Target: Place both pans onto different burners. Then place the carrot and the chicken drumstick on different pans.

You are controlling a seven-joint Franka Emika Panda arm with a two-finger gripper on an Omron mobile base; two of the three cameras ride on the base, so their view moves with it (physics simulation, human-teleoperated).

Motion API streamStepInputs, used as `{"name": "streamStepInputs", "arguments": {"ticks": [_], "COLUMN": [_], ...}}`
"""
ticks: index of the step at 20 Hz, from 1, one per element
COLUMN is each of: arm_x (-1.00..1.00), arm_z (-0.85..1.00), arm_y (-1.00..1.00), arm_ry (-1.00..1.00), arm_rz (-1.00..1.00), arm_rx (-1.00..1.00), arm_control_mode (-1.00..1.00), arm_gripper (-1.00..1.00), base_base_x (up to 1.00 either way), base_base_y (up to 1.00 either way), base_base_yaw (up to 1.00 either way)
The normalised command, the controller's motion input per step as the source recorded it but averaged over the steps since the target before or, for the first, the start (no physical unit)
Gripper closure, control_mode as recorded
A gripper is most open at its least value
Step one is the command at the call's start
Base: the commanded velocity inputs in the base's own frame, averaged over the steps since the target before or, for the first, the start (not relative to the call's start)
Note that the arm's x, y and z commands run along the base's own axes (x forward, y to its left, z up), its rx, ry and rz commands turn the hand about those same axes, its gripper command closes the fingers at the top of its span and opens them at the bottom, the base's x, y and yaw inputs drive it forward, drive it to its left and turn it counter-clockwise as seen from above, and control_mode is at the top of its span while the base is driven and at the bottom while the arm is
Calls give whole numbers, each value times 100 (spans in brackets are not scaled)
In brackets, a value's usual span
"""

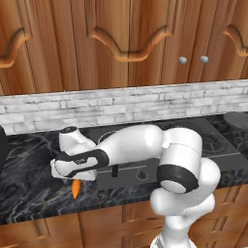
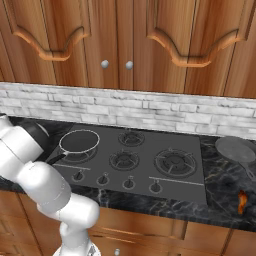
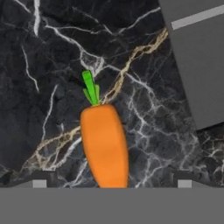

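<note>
Where the black gold-veined marble counter [image 3: 52, 65] meets the dark grey stovetop [image 2: 150, 165], item: small bright orange tapered carrot [image 3: 104, 144] w/ short green top [image 3: 90, 87], smooth, lying flat on the marble just left of the stovetop's edge. Hand view: long axis runs approx. bottom-to-top of frame, leaf end up, slightly tilted; tip end cut off by frame bottom. Left base view: carrot [image 1: 75, 189] pokes out below the hand, narrow tip toward counter front. Two-finger gripper [image 3: 109, 183]: jaws fully spread, one dark fingertip [image 3: 39, 181] each side of the carrot, apart from it; nothing grasped. Silver-rimmed dark pan [image 2: 79, 141] sits on front-left burner; plain dark grey pan [image 2: 236, 148] on counter right of stovetop.
</note>
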Motion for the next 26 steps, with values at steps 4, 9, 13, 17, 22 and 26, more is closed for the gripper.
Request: {"name": "streamStepInputs", "arguments": {"ticks": [4, 9, 13, 17, 22, 26], "arm_x": [0, 0, 2, 0, 0, -3], "arm_z": [-42, -32, -15, 0, 2, 84], "arm_y": [0, 0, 0, 0, -2, -9], "arm_ry": [0, 0, 0, 0, 0, -12], "arm_rz": [0, 0, 0, 0, 0, 4], "arm_rx": [0, 0, 0, 0, 0, 0], "arm_control_mode": [-100, -100, -100, -100, -100, -100], "arm_gripper": [-100, -100, -100, 100, 100, 100], "base_base_x": [0, 0, 0, 0, 0, 0], "base_base_y": [0, 0, 0, 0, 0, 0], "base_base_yaw": [0, 0, 0, 0, 0, 0]}}
